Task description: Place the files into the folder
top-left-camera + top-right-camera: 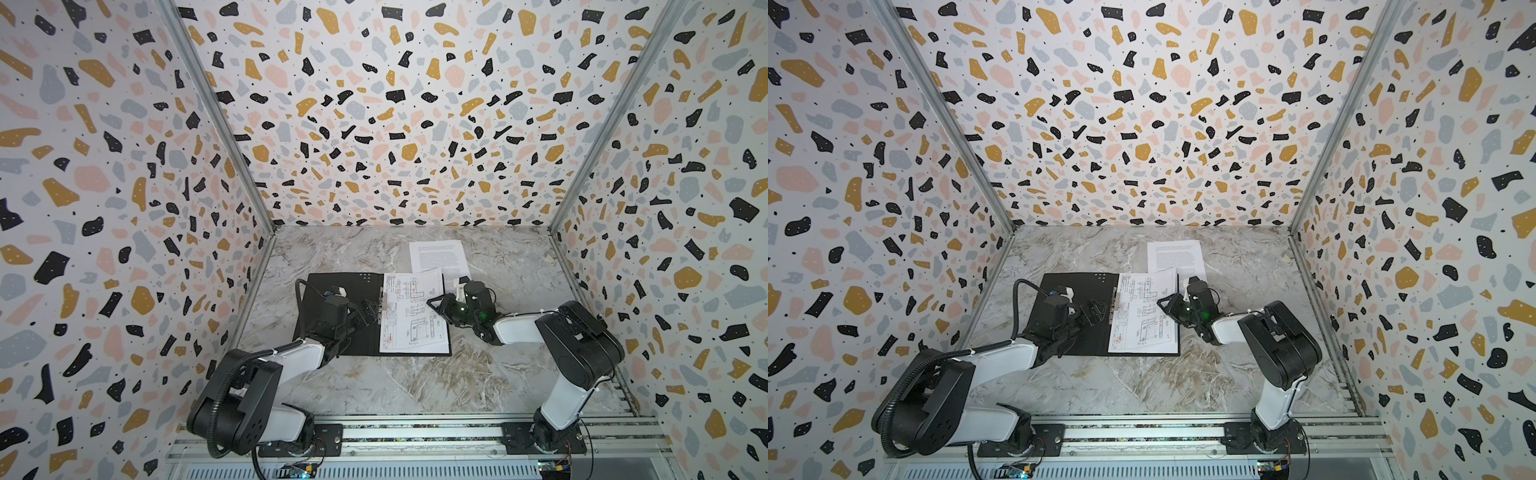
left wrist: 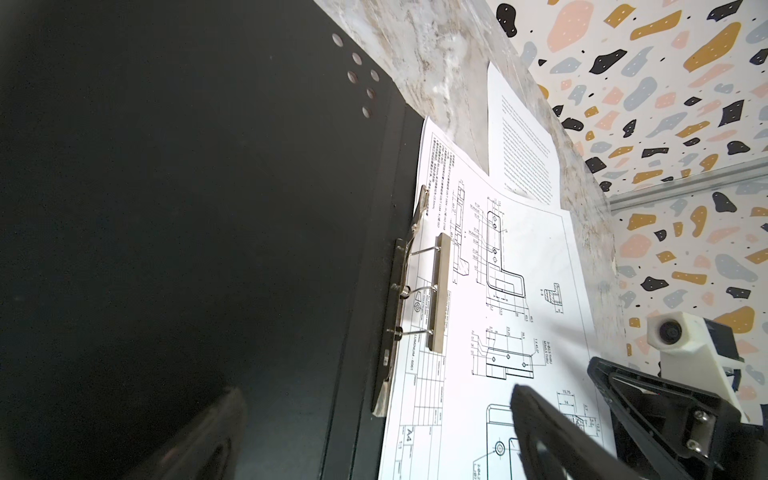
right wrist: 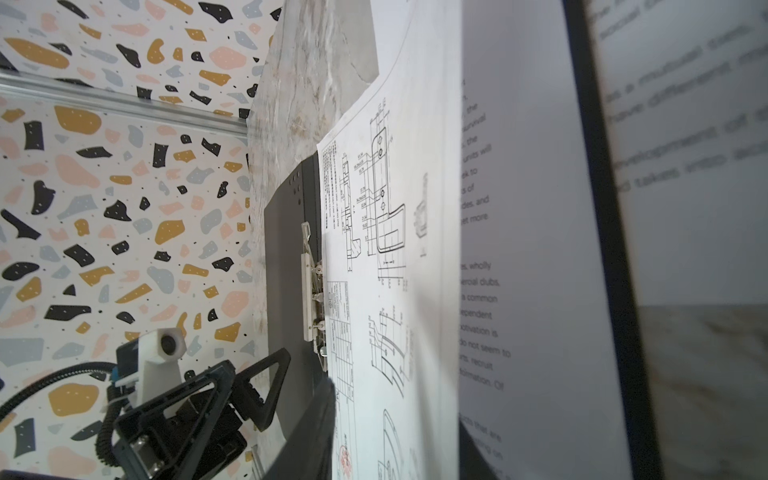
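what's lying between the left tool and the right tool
The drawing sheet in the open folder fills the stretch from left tool to right tool, with the metal spine clip at its edge by the left tool. Both top views show this.

A drawing sheet [image 2: 519, 291] lies on the open black folder [image 2: 208, 208] beside its metal clip [image 2: 440, 291].

High twin overviews; wrist close-ups across folder [image 2: 199, 208]
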Tool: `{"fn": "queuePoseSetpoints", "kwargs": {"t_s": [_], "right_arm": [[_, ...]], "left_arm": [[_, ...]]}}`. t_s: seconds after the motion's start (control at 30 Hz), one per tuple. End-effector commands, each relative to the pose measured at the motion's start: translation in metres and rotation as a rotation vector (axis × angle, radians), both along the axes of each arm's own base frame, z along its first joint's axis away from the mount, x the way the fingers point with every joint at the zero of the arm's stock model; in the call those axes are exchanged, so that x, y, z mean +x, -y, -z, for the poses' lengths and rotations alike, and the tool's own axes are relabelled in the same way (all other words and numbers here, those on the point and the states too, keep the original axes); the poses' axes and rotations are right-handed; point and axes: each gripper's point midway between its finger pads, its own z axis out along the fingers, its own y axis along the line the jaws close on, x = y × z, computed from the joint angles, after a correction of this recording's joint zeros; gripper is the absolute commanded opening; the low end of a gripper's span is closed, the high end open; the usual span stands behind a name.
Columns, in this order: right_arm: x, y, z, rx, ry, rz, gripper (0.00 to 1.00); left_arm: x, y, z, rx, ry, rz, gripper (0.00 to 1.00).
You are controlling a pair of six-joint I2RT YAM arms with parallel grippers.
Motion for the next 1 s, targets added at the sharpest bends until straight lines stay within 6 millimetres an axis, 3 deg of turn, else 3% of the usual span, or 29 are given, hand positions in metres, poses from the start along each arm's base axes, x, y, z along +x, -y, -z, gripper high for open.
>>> {"fn": "queuePoseSetpoints", "kwargs": {"t_s": [0.0,0.5,0.97], "right_arm": [[0.004,-0.001,-0.013,-0.013,0.028,0.002,0.42],[0.007,0.018,-0.019,-0.112,0.017,0.028,0.73],[0.024,0.061,-0.03,-0.21,0.056,0.096,0.77]], "left_arm": [[0.002,0.001,-0.011,-0.03,0.039,-0.001,1.0],[0.004,-0.001,-0.016,-0.03,0.044,-0.013,1.0],[0.005,-0.001,-0.018,-0.029,0.05,-0.016,1.0]]}}
